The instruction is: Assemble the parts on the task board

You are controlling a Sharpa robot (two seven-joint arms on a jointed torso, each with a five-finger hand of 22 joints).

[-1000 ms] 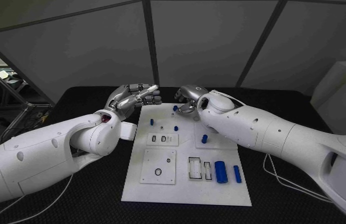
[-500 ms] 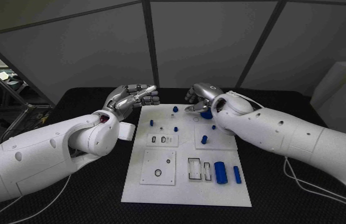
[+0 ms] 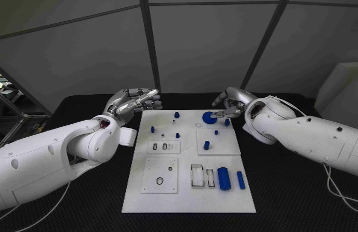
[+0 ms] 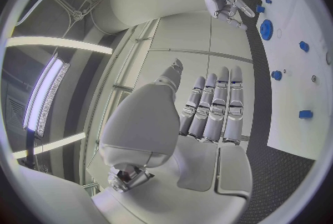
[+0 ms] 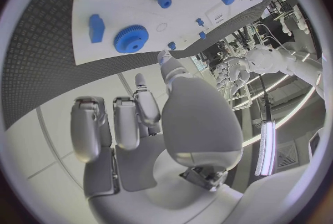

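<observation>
At near right of the task board [image 3: 149, 201], two long blue pegs [image 3: 224, 178] are seen lying beside empty slots. Mid-board, small blue pins [image 3: 206, 145] are seen standing. At the far edge, a blue gear [image 3: 209, 117] lies flat, just off the right robot hand [image 3: 229, 103]; nothing is held, fingers loosely curled. The left robot hand [image 3: 133, 102] is held over the bench, left of the board, empty, fingers together. The gear is judged light, rigid, slippery; best pinched across the toothed rim.
</observation>
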